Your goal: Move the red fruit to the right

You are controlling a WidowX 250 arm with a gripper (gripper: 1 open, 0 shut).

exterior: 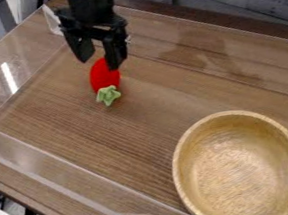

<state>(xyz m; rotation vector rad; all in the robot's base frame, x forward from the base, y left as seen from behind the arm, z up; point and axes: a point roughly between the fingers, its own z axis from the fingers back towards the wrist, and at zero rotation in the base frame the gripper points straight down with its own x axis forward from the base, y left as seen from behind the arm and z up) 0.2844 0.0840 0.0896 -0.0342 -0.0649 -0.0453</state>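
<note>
Setting: a robot test bench is showing. A clear acrylic wall (17, 147) is fencing a wood-grain tabletop (171, 85).

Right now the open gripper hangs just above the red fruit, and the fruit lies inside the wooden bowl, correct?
Not quite. The camera view shows the red fruit lying on the wooden tabletop, well apart from the empty wooden bowl at lower right. The rest holds: the gripper is open just above it.

The tool (99, 51), jaws spread, hangs just above the red fruit (104, 80); a wooden bowl (240, 164) sits well apart.
</note>
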